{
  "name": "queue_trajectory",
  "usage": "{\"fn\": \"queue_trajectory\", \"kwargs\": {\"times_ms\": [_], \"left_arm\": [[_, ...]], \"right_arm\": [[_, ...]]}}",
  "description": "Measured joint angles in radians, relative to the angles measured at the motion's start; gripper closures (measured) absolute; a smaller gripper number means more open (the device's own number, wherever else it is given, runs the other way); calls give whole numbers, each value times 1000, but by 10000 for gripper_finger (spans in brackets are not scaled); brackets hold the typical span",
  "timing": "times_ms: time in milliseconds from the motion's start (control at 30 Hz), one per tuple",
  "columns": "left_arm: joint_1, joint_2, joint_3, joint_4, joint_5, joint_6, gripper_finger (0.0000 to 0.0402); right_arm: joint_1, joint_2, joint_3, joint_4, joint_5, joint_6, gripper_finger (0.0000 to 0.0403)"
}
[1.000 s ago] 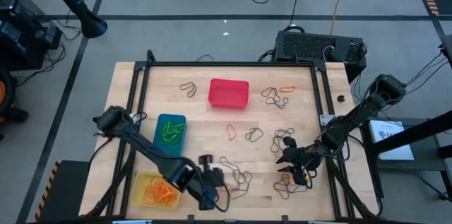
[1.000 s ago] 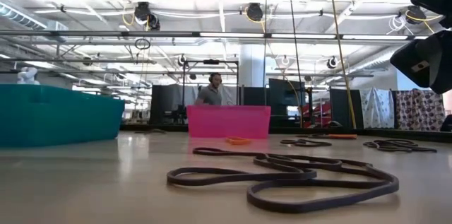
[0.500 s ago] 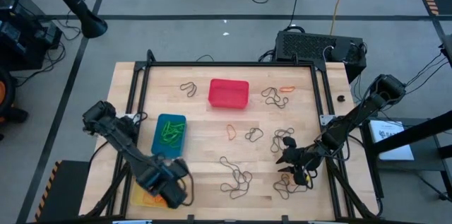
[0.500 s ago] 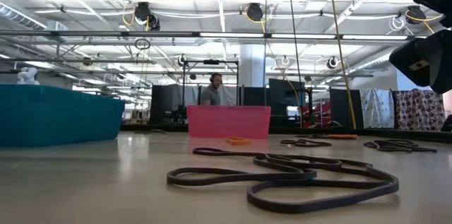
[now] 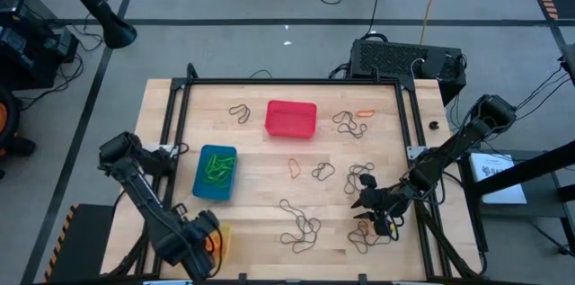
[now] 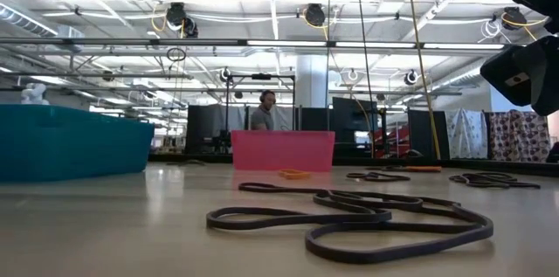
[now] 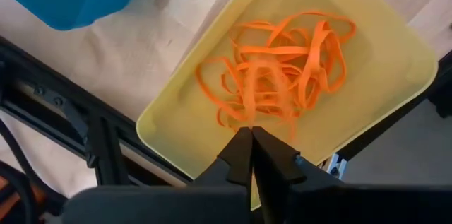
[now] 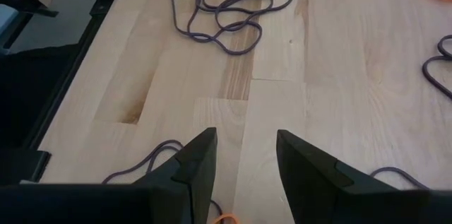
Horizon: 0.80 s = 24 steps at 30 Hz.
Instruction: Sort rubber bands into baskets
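My left gripper (image 7: pixel 248 133) points down over the yellow basket (image 7: pixel 183 121) at the table's near left corner, where my arm (image 5: pixel 193 240) covers most of it. The fingers are shut, and orange rubber bands (image 7: pixel 282 68) lie heaped in the basket below them. My right gripper (image 8: pixel 244 139) hangs open and slanted over the near right of the table (image 5: pixel 364 209), above dark rubber bands (image 8: pixel 226 12) that lie flat on the wood. The blue basket (image 5: pixel 216 173) holds green bands. The red basket (image 5: pixel 290 119) stands at the far middle. My left gripper comes from above, pointing down. An orange strand (image 7: pixel 248 114) runs up to its fingertips from the heap in the yellow basket. The fingertips themselves hide the pinch, so how much of the band they have cannot be told.
Dark bands lie in loose tangles at the near middle (image 5: pixel 301 227), middle right (image 5: pixel 359 177), far right (image 5: pixel 346 123) and far left (image 5: pixel 238 112). Single orange bands lie at the centre (image 5: pixel 294 168) and the far right (image 5: pixel 366 113). A black frame (image 5: pixel 287 81) rims the table.
My left gripper has travelled from the table's near middle toward its left edge and now stands over the yellow basket. Its wrist has rolled and tipped on the way, so the fingers point down.
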Motion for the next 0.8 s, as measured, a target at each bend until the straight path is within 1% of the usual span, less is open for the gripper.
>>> {"fn": "queue_trajectory", "kwargs": {"times_ms": [500,633,700,800], "left_arm": [[-19,0,0,-1,-5,-1,292],[-13,0,0,4,-12,-25,282],[0,0,0,2,-52,-40,281],[41,0,0,33,-180,-49,281]], "right_arm": [[0,0,0,0,-3,0,261],[0,0,0,0,-3,0,261],[0,0,0,0,-3,1,261],[0,0,0,0,-3,1,261]]}}
